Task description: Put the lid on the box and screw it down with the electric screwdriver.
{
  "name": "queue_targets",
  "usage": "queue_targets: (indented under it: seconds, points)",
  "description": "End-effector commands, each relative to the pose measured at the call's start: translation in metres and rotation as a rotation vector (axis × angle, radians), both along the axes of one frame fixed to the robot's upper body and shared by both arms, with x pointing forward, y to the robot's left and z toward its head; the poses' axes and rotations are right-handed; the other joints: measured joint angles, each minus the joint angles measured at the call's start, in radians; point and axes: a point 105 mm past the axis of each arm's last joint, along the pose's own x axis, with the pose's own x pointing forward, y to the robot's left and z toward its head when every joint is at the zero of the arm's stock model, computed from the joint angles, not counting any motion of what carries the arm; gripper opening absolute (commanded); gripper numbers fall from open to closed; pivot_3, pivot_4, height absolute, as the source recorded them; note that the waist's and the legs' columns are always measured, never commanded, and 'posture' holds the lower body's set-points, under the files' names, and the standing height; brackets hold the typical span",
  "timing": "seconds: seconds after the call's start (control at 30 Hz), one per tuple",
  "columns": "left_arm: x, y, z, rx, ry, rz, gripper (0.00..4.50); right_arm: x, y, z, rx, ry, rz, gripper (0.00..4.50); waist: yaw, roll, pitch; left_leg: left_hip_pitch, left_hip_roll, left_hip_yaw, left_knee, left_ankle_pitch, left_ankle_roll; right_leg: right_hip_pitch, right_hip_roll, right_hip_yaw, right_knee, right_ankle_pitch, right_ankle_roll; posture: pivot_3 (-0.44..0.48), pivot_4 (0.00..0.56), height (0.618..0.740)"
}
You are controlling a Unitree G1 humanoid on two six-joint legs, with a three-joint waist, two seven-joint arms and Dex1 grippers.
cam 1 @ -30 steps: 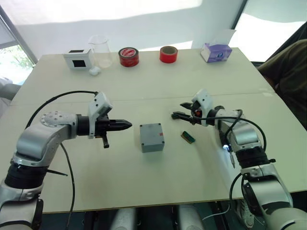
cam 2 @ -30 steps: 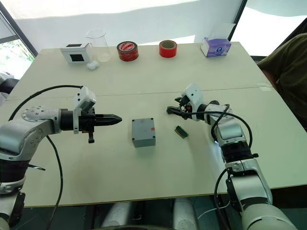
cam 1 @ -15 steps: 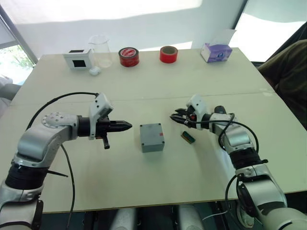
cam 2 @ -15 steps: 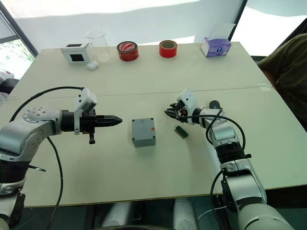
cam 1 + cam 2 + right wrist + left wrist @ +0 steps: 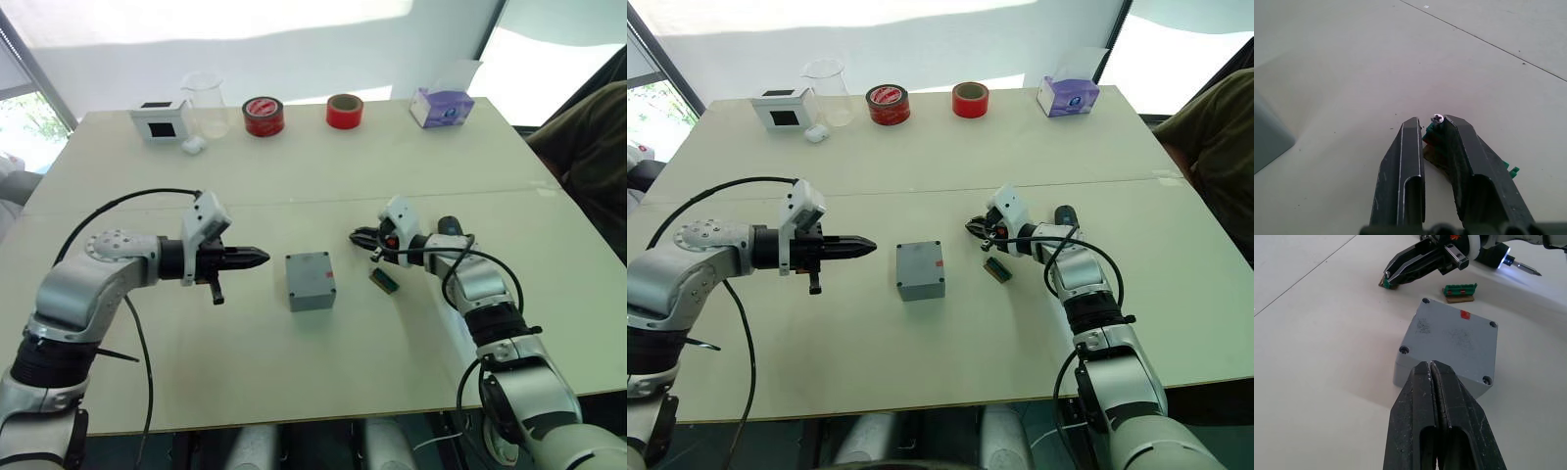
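The grey box (image 5: 311, 281) stands closed at the middle of the table. Its top face (image 5: 1449, 342) has screw holes at the corners and a small red mark, and I cannot tell the lid from it as a separate piece. My left gripper (image 5: 263, 257) is shut and empty, level with the box and pointing at its left side. My right gripper (image 5: 358, 235) is right of the box, low over the table, part open around a small screw (image 5: 1437, 118). The electric screwdriver's lit tip and bit (image 5: 1520, 267) show beside my right wrist.
A green terminal block (image 5: 383, 280) lies just right of the box, under my right gripper. Along the far edge stand a white box with a black face (image 5: 160, 119), a beaker (image 5: 208, 103), two red tape rolls (image 5: 263, 116) and a tissue box (image 5: 441, 106). A person (image 5: 588, 147) is at the right.
My right forearm has rolled and drawn in, so the screwdriver's light no longer shows under it in the head views. The left arm and the box have not moved.
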Motion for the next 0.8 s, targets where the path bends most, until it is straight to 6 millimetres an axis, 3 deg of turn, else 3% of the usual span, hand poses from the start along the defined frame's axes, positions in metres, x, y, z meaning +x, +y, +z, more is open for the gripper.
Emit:
queue_targets:
  seconds: [0.03, 0.2, 0.27, 0.33, 0.8]
  points:
    - [-0.004, -0.003, 0.006, 0.018, -0.044, -0.023, 0.00, 0.004, 0.001, 0.017, 0.032, -0.051, 0.000, 0.74, 0.000, 0.000, 0.000, 0.000, 0.000, 0.000, 0.000, 0.000, 0.000, 0.000, 0.000, 0.000, 0.000, 0.000, 0.000, 0.000, 0.150, 0.740]
    - [-0.004, -0.003, 0.005, 0.022, -0.042, -0.027, 0.00, 0.004, 0.001, 0.017, 0.036, -0.051, 0.000, 0.74, 0.000, 0.000, 0.000, 0.000, 0.000, 0.000, 0.000, 0.000, 0.000, 0.000, 0.000, 0.000, 0.000, 0.000, 0.000, 0.000, 0.150, 0.740]
    - [-0.004, -0.004, 0.005, 0.023, -0.042, -0.027, 0.00, 0.004, 0.001, 0.017, 0.039, -0.052, -0.001, 0.19, 0.000, 0.000, 0.000, 0.000, 0.000, 0.000, 0.000, 0.000, 0.000, 0.000, 0.000, 0.000, 0.000, 0.000, 0.000, 0.000, 0.150, 0.740]
    - [-0.004, -0.004, 0.005, 0.024, -0.042, -0.027, 0.00, 0.004, 0.001, 0.018, 0.043, -0.052, -0.004, 0.03, 0.000, 0.000, 0.000, 0.000, 0.000, 0.000, 0.000, 0.000, 0.000, 0.000, 0.000, 0.000, 0.000, 0.000, 0.000, 0.000, 0.150, 0.740]
    - [-0.007, -0.005, 0.002, 0.030, -0.043, -0.035, 0.00, 0.007, -0.003, 0.029, 0.108, -0.054, -0.055, 0.03, 0.000, 0.000, 0.000, 0.000, 0.000, 0.000, 0.000, 0.000, 0.000, 0.000, 0.000, 0.000, 0.000, 0.000, 0.000, 0.000, 0.150, 0.740]
